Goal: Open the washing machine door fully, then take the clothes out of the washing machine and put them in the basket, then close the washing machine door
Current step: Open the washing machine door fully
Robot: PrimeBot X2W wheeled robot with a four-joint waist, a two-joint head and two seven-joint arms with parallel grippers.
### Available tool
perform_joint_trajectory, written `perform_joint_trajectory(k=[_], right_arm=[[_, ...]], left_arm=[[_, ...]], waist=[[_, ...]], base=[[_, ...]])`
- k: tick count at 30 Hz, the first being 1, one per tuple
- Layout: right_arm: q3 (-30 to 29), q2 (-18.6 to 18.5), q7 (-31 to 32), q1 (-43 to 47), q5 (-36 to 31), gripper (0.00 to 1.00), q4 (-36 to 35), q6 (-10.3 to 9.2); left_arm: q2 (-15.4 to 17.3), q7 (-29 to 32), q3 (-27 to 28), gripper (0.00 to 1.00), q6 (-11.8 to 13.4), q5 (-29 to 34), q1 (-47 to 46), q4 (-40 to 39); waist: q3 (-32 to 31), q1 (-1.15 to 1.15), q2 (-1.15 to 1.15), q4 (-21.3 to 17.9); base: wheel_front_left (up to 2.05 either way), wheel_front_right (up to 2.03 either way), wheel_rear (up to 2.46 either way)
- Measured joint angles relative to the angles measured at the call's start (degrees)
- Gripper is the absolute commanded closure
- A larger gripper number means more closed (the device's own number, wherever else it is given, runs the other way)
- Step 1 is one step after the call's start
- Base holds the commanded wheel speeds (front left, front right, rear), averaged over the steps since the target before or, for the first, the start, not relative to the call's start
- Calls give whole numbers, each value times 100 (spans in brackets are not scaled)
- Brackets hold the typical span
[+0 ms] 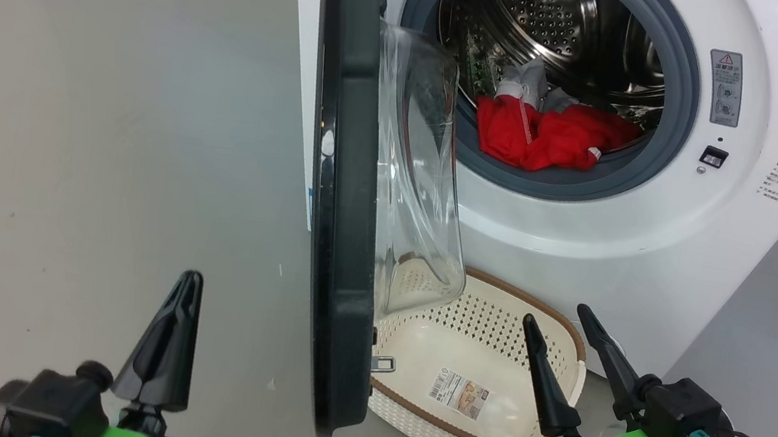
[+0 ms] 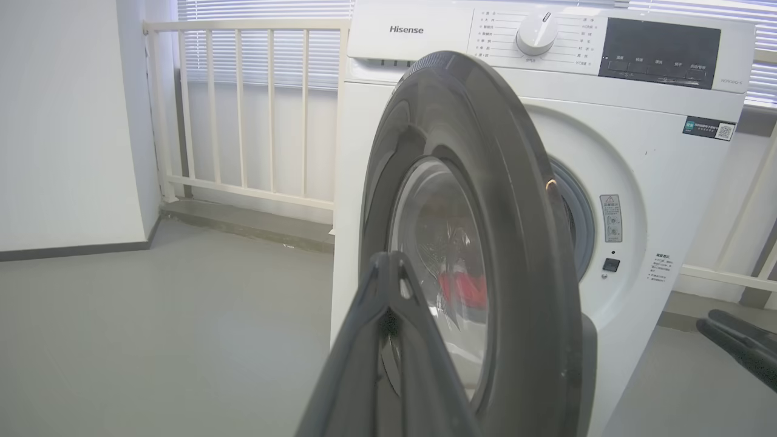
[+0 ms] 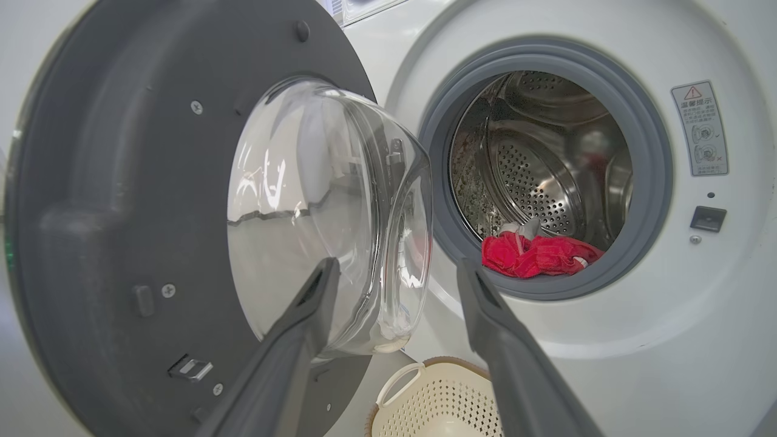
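One washer [image 1: 664,236], one door [image 1: 335,241], one drum [image 1: 543,10], one basket [image 1: 488,326], one red bundle of clothes [image 1: 547,138], one dial [image 2: 536,33] and two grippers, the left gripper [image 1: 190,277] and the right gripper [image 1: 556,314], each bearing two fingers [image 1: 545,384], are showing.

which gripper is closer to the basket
Right. The right gripper is by the right edge of the basket; the left gripper is beyond the door, to its left.
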Motion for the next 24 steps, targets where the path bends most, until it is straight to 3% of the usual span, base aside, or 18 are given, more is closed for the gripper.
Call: perform_joint_trajectory(k=[5, 14, 24], right_arm=[[-4, 1, 0, 0, 1, 0, 10, 0], [-4, 1, 1, -1, 5, 0, 30, 0], [-8, 0, 2, -12, 4, 0, 24, 0]], left_arm=[[62, 123, -110, 100, -18, 105, -294, -495], [51, 494, -630, 100, -264, 372, -1010, -1184], [-198, 770, -1324, 100, -616, 296, -1235, -827]], waist=[[6, 0, 0, -18], [67, 0, 0, -80], [226, 0, 0, -203]], base=[[0, 0, 0], [0, 0, 0], [0, 0, 0]])
